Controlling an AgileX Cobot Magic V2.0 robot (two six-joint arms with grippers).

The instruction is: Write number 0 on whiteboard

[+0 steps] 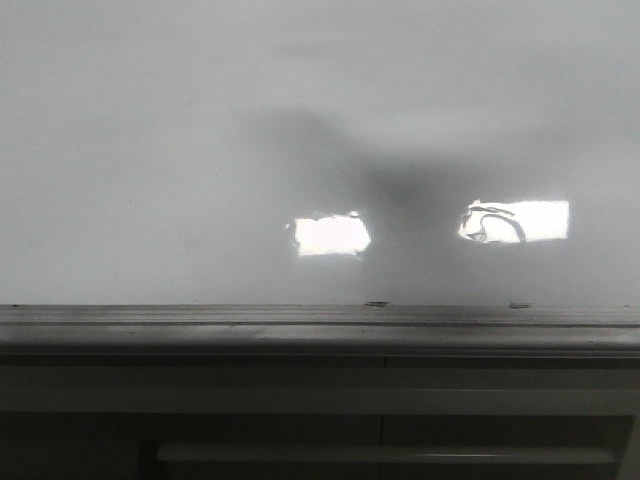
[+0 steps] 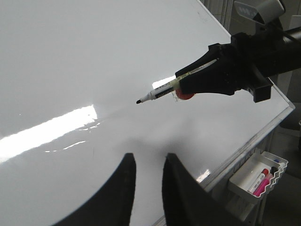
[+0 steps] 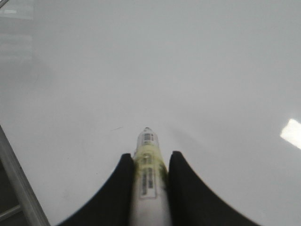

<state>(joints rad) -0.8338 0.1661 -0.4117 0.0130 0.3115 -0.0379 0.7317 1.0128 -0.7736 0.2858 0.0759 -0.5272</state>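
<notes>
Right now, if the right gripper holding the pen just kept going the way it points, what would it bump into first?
Most likely the whiteboard. The right gripper holds a marker whose black tip aims down at the bare white surface, so the tip would probably touch first. The remaining gap is hard to judge.

Glossy whiteboard (image 1: 150, 150), surface blank

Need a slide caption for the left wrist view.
Right tool holds a marker above the blank whiteboard.
</notes>
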